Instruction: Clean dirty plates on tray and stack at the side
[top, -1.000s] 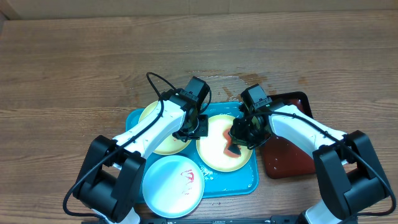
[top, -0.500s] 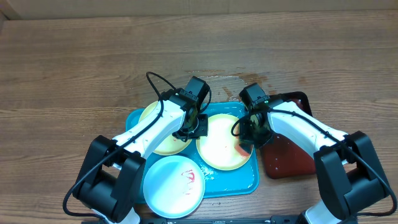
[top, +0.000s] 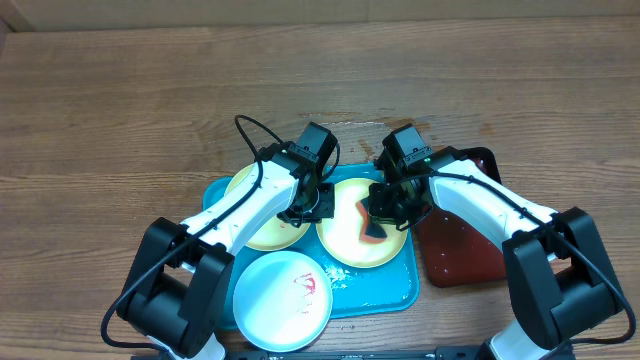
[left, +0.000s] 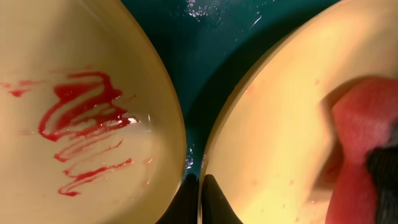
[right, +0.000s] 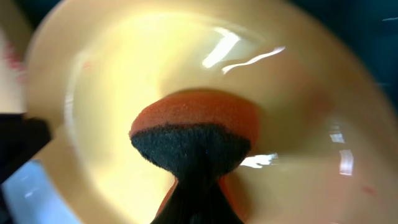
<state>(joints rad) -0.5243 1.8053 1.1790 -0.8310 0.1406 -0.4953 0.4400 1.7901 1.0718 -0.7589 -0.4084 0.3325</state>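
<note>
Your right claw is clamped on an orange-and-black sponge, pressing it onto the middle yellow-green-rimmed round plastic plate on the turquoise rectangular plastic tray. Your left claw, fingers together, sits at that plate's rim, beside the red-smeared plate.

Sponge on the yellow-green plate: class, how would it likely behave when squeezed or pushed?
The sponge likely squashes easily: it bulges out where pinched. Wet glare on the yellow-green plate suggests it would slide readily.
</note>
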